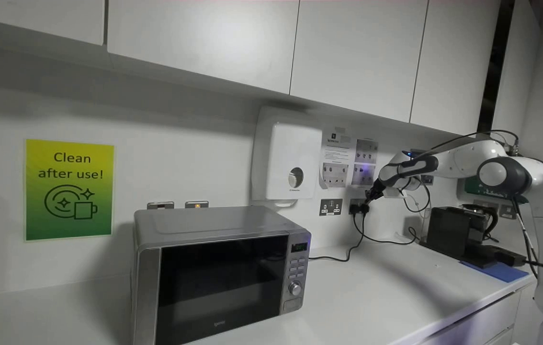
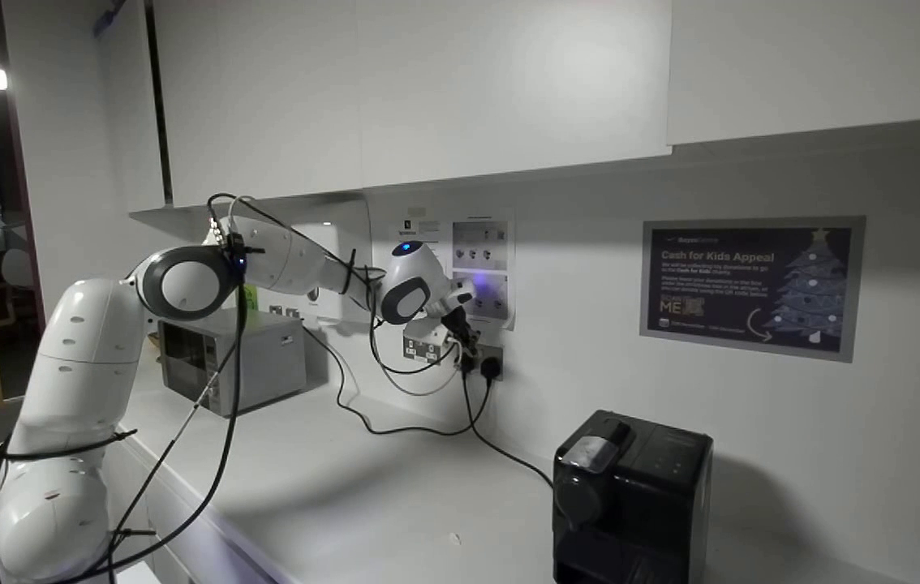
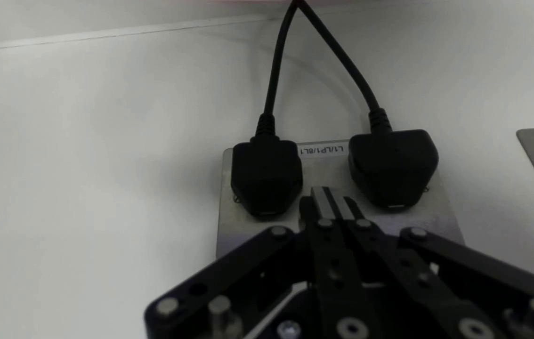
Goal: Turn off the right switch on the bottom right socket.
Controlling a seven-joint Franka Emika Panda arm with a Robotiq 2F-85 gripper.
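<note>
A metal double socket plate is on the wall in the wrist view, whose picture stands upside down. Two black plugs sit in it, one at picture left and one at picture right. My gripper is shut and empty, its tips over the plate between the plugs. I cannot tell whether the tips touch it. The gripper and its linkage hide the switches. In both exterior views the gripper is at the socket, beside the plugs.
Another double socket is on the wall beside it. Black cables run down to the counter. A microwave and a black coffee machine stand there. Cabinets overhang, and a dispenser hangs on the wall.
</note>
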